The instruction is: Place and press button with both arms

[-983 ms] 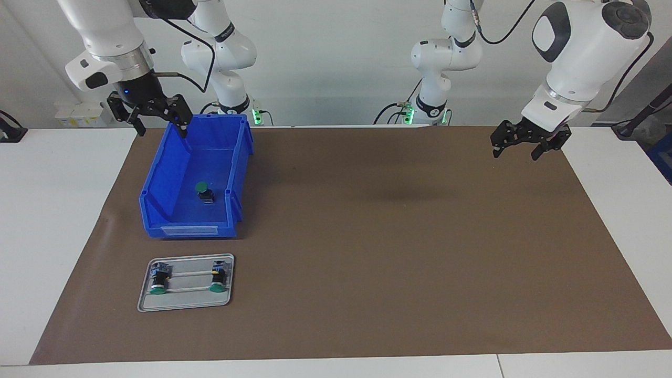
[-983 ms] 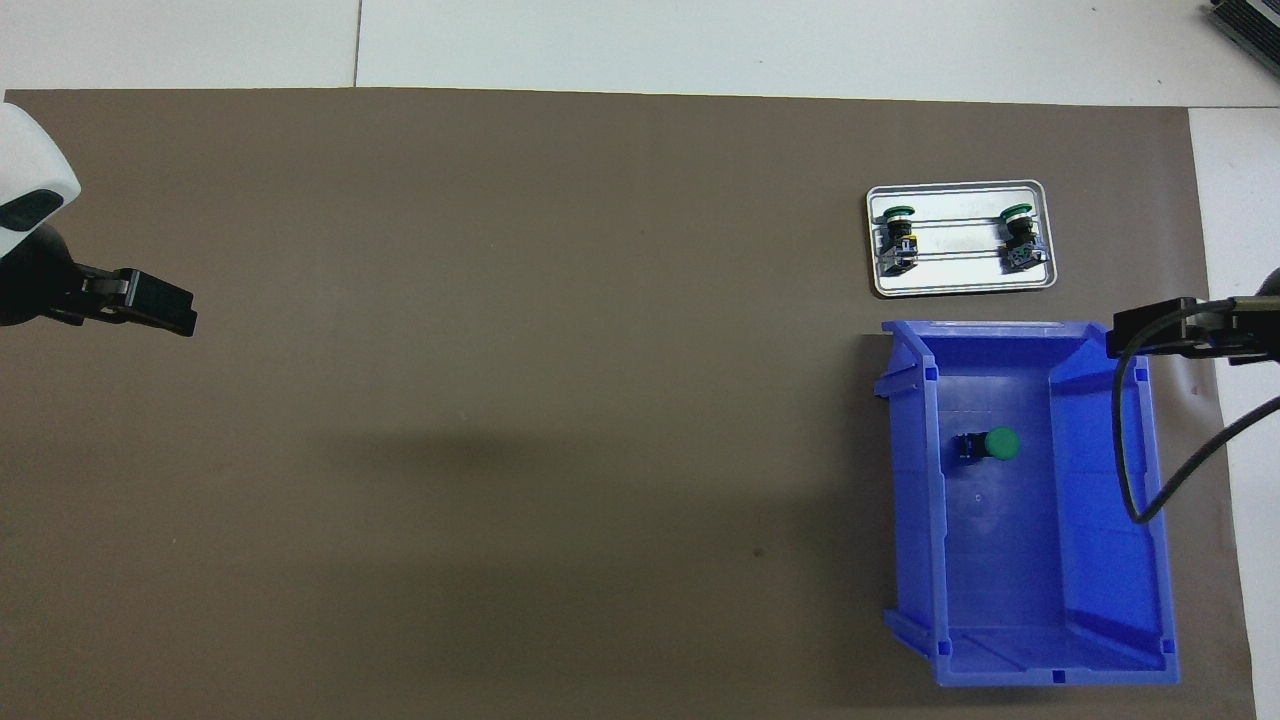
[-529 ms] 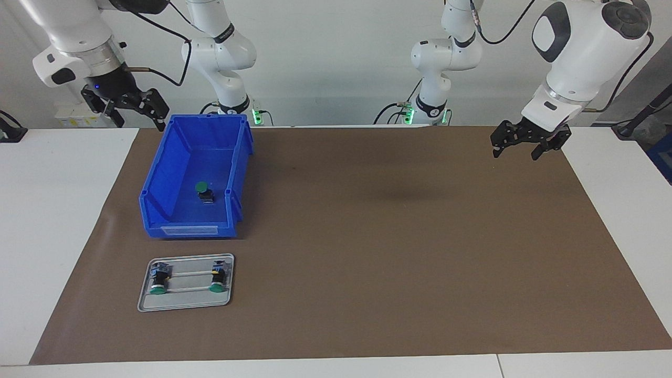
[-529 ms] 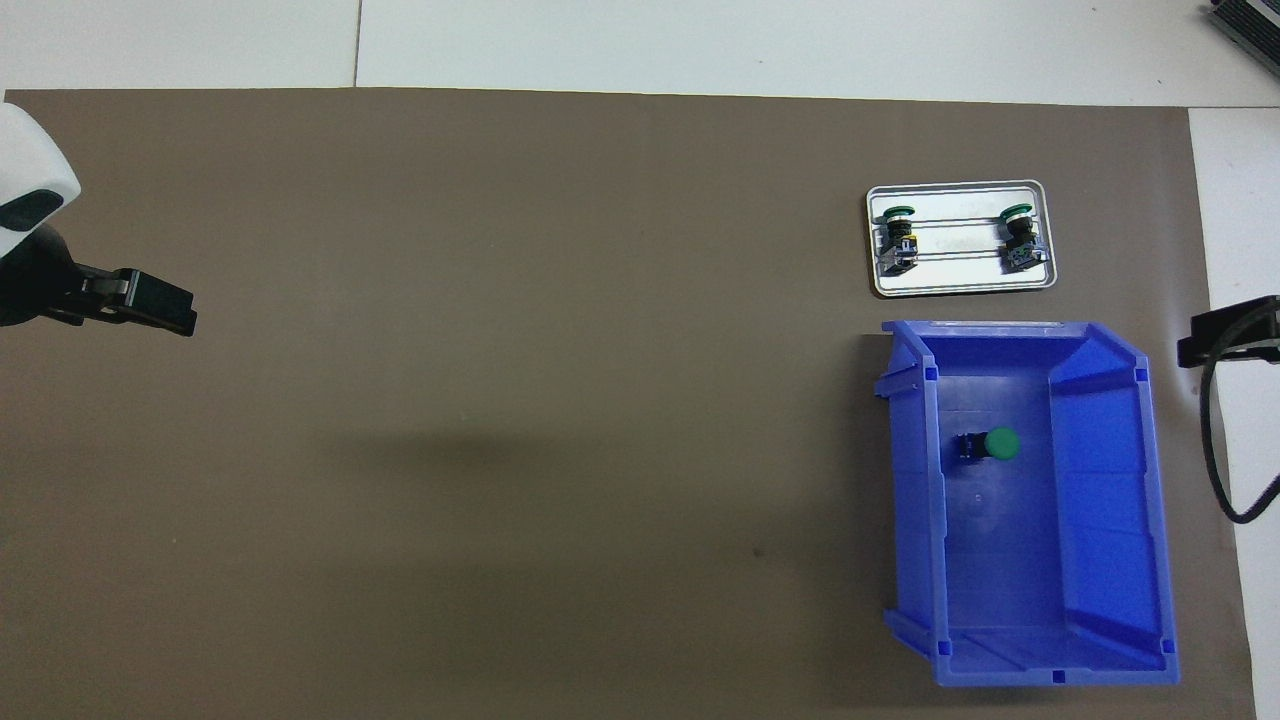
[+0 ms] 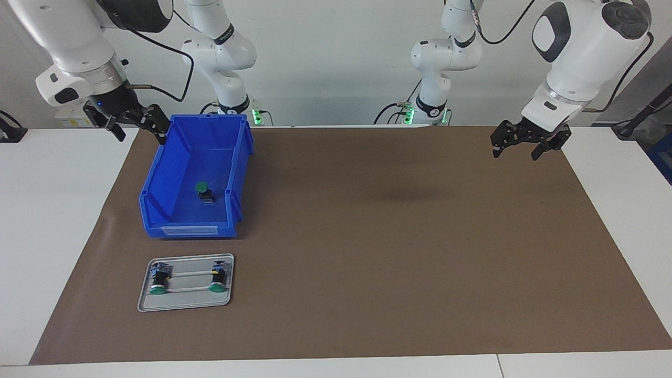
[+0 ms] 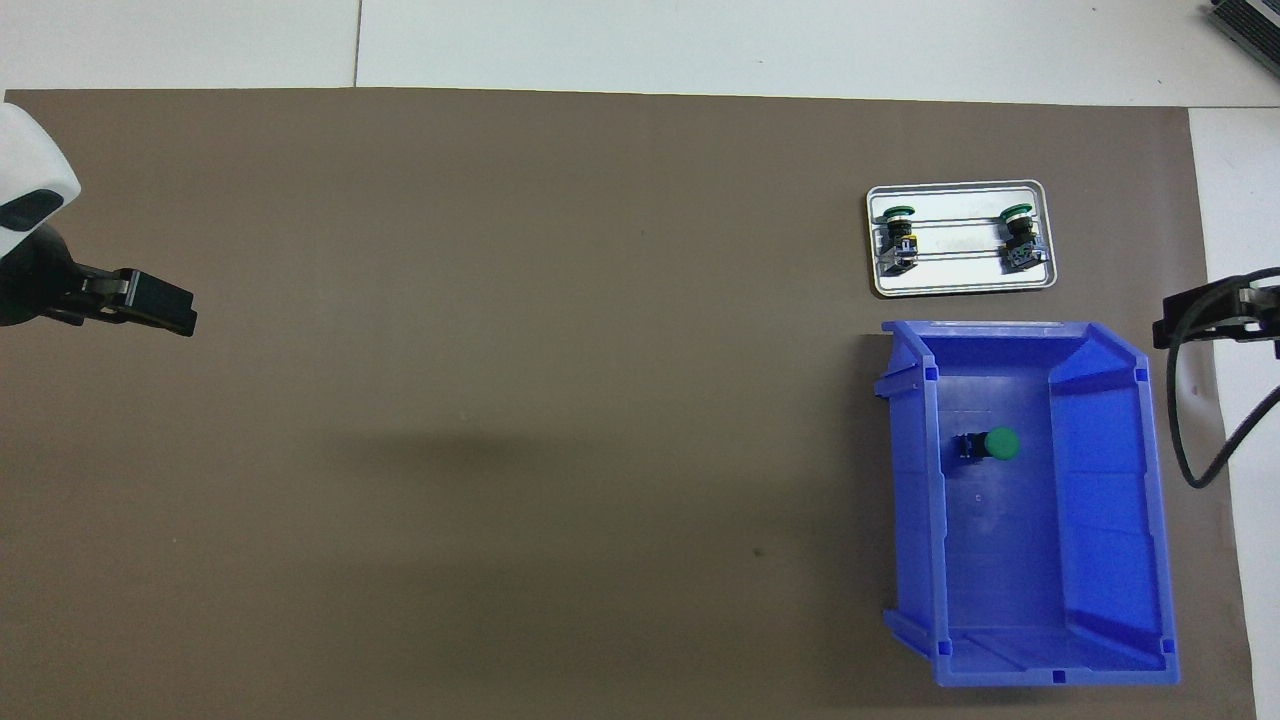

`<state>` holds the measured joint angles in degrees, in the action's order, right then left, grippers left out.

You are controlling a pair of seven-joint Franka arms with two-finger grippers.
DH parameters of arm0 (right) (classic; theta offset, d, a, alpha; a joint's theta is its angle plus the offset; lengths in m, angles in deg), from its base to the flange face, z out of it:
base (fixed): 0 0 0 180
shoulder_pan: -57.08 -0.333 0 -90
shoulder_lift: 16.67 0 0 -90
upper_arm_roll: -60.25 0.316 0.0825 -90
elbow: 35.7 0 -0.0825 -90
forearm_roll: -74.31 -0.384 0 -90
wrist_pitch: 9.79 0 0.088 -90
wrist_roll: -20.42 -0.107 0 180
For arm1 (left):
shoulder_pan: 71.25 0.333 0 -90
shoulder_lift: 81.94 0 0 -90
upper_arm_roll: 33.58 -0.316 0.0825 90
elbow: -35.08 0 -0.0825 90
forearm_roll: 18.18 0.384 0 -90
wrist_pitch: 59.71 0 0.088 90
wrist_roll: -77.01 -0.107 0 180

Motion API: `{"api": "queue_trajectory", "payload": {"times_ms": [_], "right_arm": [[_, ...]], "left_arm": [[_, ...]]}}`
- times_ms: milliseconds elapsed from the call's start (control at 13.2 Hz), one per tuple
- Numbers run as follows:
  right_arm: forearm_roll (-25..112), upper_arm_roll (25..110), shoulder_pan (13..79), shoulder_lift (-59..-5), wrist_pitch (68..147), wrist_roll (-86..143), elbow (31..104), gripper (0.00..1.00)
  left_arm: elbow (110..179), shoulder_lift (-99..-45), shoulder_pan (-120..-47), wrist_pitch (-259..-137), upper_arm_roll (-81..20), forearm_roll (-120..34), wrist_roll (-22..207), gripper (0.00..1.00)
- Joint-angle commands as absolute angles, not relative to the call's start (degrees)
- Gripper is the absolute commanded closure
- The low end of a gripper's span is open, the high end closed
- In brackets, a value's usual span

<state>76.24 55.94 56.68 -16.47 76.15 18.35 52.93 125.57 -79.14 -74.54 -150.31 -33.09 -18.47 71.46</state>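
A green button [image 5: 202, 190] sits inside the blue bin [image 5: 163, 184], on its floor. Two more buttons lie in the small metal tray [image 5: 185, 300], farther from the robots. The right hand [image 5: 137, 124] hangs empty and released beside the bin. The left hand [image 5: 529, 143] waits, released, over the brown mat [image 5: 399, 252].

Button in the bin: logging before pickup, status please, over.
Both grippers open, empty: right gripper up beside the bin, left gripper waiting over the mat. Button lies loose in the bin. Nothing in the way.
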Motion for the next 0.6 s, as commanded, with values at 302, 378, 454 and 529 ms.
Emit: {"api": "queue_trajectory", "payload": {"times_ms": [302, 378, 454, 529], "right_arm": [[76.78, 56.65, 57.00, -15.79, 76.17, 19.19, 52.72, 0.00], [76.69, 56.65, 57.00, -15.79, 76.17, 19.19, 52.72, 0.00], [76.69, 56.65, 57.00, -15.71, 76.08, 19.10, 52.89, 0.00], [76.69, 56.65, 57.00, -15.62, 76.08, 19.01, 53.07, 0.00]], "left_arm": [[127.63, -80.97, -74.06, -150.41, -32.88, -19.06, 71.39, 0.00], [127.63, -80.97, -74.06, -150.41, -32.88, -19.06, 71.39, 0.00], [127.63, -80.97, -74.06, -150.41, -32.88, -19.06, 71.39, 0.00], [127.63, -80.97, -74.06, -150.41, -32.88, -19.06, 71.39, 0.00]]}}
